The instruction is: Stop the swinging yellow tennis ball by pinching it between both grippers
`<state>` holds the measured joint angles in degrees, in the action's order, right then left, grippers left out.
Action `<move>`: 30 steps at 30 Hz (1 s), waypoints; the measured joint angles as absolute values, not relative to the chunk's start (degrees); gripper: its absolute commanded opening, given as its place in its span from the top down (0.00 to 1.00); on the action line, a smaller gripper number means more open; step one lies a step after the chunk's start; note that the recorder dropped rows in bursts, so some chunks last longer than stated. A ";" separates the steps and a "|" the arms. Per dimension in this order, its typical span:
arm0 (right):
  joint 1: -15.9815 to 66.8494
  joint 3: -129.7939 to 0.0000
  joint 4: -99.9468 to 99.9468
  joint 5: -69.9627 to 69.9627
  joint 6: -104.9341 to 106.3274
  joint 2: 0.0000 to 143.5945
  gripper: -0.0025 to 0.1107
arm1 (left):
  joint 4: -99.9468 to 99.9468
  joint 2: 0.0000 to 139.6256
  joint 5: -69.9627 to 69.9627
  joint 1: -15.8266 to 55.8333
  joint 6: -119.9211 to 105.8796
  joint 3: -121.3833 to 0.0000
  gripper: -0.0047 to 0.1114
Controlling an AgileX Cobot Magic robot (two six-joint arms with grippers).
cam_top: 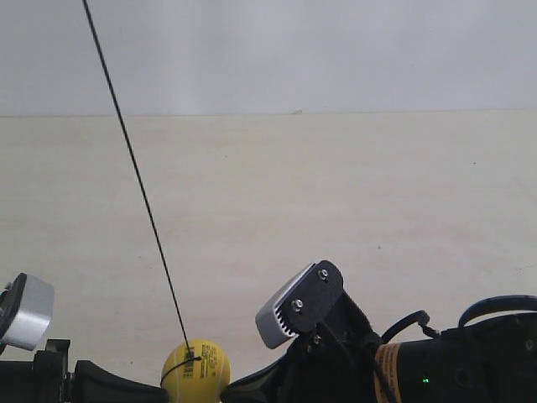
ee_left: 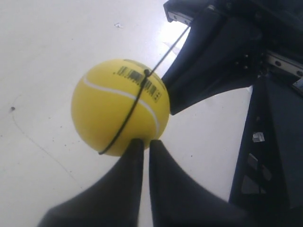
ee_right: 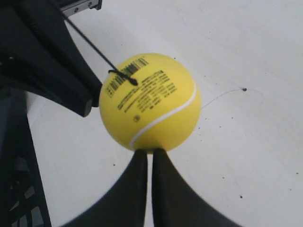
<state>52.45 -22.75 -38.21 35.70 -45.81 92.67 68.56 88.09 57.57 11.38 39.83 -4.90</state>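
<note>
The yellow tennis ball (cam_top: 195,369) hangs on a thin black cord (cam_top: 134,176) at the bottom edge of the exterior view, held between two black arm ends. In the left wrist view my left gripper (ee_left: 146,141) is shut, its tips pressed against the ball (ee_left: 118,106). The other gripper's black fingers (ee_left: 203,71) touch the ball's far side. The right wrist view shows my right gripper (ee_right: 149,151) shut too, with its tips against the ball (ee_right: 149,101) and the opposite fingers (ee_right: 52,66) behind it. A barcode label faces both wrist cameras.
A pale table (cam_top: 336,210) runs back to a white wall (cam_top: 336,50). The arm at the exterior view's right (cam_top: 436,369) carries a grey ribbed camera block (cam_top: 289,306). A second grey block (cam_top: 25,311) tops the arm at the exterior view's left.
</note>
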 measured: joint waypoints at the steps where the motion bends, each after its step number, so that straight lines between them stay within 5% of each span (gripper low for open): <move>1: 52.45 -22.75 -38.21 35.70 -45.35 92.67 0.98 | 68.56 88.09 57.57 11.38 39.83 -4.90 0.92; 30: 52.45 -22.75 -23.20 18.44 -28.57 86.79 0.98 | 45.17 88.09 43.75 11.38 36.15 -4.90 0.92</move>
